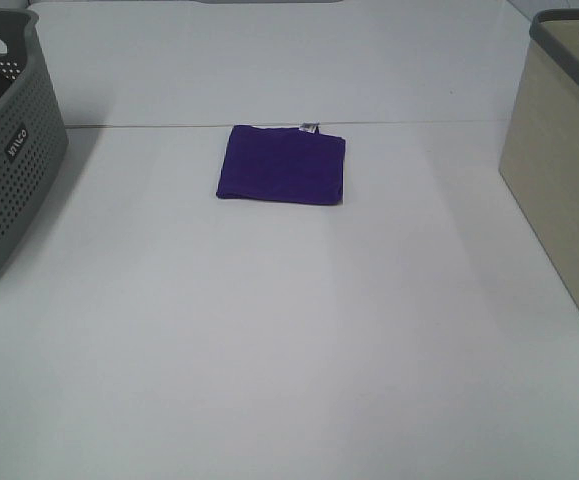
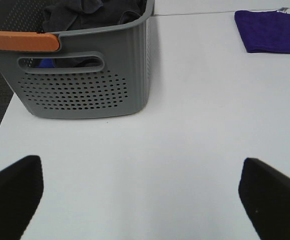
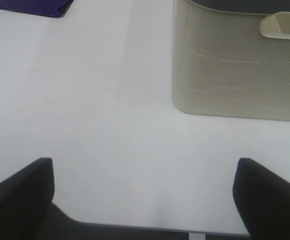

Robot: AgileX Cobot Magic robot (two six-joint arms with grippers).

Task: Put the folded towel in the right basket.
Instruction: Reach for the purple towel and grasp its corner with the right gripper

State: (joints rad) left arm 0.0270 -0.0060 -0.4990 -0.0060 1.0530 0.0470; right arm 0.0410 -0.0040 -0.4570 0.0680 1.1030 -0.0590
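Lying flat on the white worktop is one folded towel, deep purple, between the two baskets and well apart from both; it is not in either. A single small tag sticks out at its far edge, too small to read. The left basket is grey with perforated walls and carries one black label with white lettering that cannot be made out with certainty. The left wrist view shows dark cloth heaped inside it and an orange strip along its rim. The right basket is beige with a grey rim and bears no visible writing. The left jaws are spread wide, one finger at each side, grasping nothing. The right jaws are likewise released, their fingers apart over bare worktop.
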